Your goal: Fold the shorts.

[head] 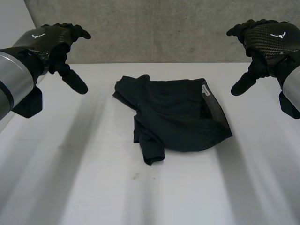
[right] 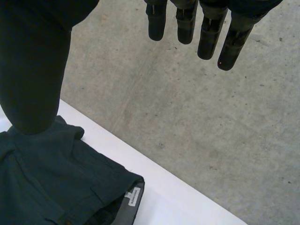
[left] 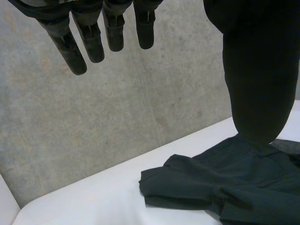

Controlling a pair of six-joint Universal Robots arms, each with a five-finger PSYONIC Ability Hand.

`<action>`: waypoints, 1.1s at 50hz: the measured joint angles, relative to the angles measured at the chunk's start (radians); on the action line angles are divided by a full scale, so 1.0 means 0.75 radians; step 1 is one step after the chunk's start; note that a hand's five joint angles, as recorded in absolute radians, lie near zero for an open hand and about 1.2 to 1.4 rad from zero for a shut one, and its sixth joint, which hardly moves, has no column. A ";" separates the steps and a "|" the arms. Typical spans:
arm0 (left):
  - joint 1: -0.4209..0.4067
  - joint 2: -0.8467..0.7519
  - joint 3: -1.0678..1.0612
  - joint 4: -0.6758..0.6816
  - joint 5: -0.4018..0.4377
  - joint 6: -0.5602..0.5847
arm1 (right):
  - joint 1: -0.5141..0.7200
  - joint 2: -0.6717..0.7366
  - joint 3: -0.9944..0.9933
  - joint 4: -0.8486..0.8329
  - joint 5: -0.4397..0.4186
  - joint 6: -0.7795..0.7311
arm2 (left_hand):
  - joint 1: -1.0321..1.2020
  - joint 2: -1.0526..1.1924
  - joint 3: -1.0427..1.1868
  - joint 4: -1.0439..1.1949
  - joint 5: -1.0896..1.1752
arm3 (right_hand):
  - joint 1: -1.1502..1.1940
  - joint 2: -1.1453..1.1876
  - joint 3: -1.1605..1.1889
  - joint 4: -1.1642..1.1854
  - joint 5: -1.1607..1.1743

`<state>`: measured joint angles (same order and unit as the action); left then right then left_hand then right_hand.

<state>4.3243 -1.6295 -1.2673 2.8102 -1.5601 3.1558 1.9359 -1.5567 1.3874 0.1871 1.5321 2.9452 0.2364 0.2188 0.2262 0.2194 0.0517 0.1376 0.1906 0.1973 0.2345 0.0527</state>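
Observation:
Dark shorts (head: 173, 117) lie crumpled in the middle of the white table (head: 70, 178), waistband with a white label toward the right, one leg bunched toward the front. My left hand (head: 54, 42) hovers high at the table's left, fingers relaxed, holding nothing. My right hand (head: 269, 42) hovers high at the right in the same way, also empty. In the left wrist view the fingers (left: 79, 42) hang straight and the shorts (left: 220, 183) lie below the thumb. In the right wrist view the straight fingers (right: 206, 33) hang against the grey concrete, away from the shorts.
A grey concrete wall (head: 159, 28) runs behind the table's far edge. Bare white table surface surrounds the shorts on the left, right and front.

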 measured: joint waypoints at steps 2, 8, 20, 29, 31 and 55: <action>0.000 -0.017 0.000 0.007 -0.001 0.001 | 0.000 0.003 0.001 0.000 0.000 0.000 | 0.000 0.000 0.000 0.000 0.000 | 0.000 0.000 0.000 0.000 0.000; -0.002 -0.081 -0.001 0.025 -0.004 0.001 | 0.006 0.014 0.006 -0.003 -0.005 -0.011 | 0.000 0.000 0.000 0.000 0.000 | 0.000 0.000 0.000 0.000 0.000; -0.158 -0.276 -0.084 0.049 -0.078 -0.062 | 0.013 0.120 0.087 0.064 -0.099 -0.371 | 0.035 0.063 0.047 0.061 0.056 | 0.000 0.000 0.000 0.000 0.000; -0.405 -0.523 -0.112 0.113 -0.264 -0.230 | 0.012 0.225 0.344 -0.136 -0.210 -0.698 | 0.035 0.070 0.048 0.065 0.059 | 0.000 0.000 0.000 0.000 0.000; -0.431 -0.578 -0.097 0.126 -0.276 -0.251 | 0.010 0.270 0.395 -0.237 -0.229 -0.719 | 0.035 0.070 0.048 0.065 0.059 | 0.002 0.000 0.000 0.000 0.000; -0.518 -1.075 0.326 0.193 -0.429 -0.256 | 0.003 0.611 0.375 -0.646 -0.194 -0.681 | 1.135 1.257 1.238 1.261 1.224 | 1.078 1.310 1.314 1.270 1.222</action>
<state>3.9360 -2.4354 -1.0228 2.9549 -1.8818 2.9638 1.9379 -1.0988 1.6689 -0.2976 1.3863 2.4347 1.0874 1.1617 1.1547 1.1651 0.9694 0.9462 1.1735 1.1826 1.1870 0.9694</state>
